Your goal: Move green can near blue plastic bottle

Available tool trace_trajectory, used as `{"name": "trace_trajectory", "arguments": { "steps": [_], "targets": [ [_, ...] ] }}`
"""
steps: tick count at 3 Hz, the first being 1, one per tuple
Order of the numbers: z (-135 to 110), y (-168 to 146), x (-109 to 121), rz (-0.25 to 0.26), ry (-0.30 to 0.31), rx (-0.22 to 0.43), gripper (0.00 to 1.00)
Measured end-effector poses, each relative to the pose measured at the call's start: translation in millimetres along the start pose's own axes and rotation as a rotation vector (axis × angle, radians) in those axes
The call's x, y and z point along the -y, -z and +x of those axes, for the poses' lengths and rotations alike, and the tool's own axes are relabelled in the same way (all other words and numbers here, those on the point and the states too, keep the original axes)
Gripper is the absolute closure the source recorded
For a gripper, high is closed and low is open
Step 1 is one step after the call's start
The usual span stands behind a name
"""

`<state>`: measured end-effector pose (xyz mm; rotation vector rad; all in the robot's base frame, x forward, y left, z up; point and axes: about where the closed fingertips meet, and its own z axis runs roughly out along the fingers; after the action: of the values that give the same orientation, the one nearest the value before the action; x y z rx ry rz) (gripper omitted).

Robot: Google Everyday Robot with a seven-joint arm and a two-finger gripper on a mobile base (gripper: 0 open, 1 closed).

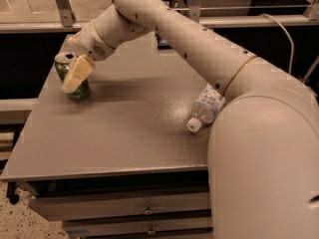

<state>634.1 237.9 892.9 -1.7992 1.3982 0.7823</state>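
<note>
The green can (79, 89) stands upright at the far left of the grey table (124, 128), its silver top (64, 58) showing. My gripper (76, 75) is at the can, in front of its right side and covering most of its body. The blue plastic bottle (208, 105) lies on its side at the table's right, its white cap (193, 125) pointing towards the front. My arm hides part of the bottle's far end. A wide stretch of table separates the can and the bottle.
A dark flat object (163, 40) lies at the table's back edge, partly behind my arm. Drawers (144, 210) sit under the tabletop. A metal frame and rail (60, 4) run behind the table. My arm's large body fills the right foreground.
</note>
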Motion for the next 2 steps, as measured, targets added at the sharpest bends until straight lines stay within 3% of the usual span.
{"name": "trace_trajectory", "arguments": {
  "steps": [2],
  "targets": [
    [13.5, 1.1, -11.3, -0.018, -0.034, 0.032, 0.4]
  ]
}}
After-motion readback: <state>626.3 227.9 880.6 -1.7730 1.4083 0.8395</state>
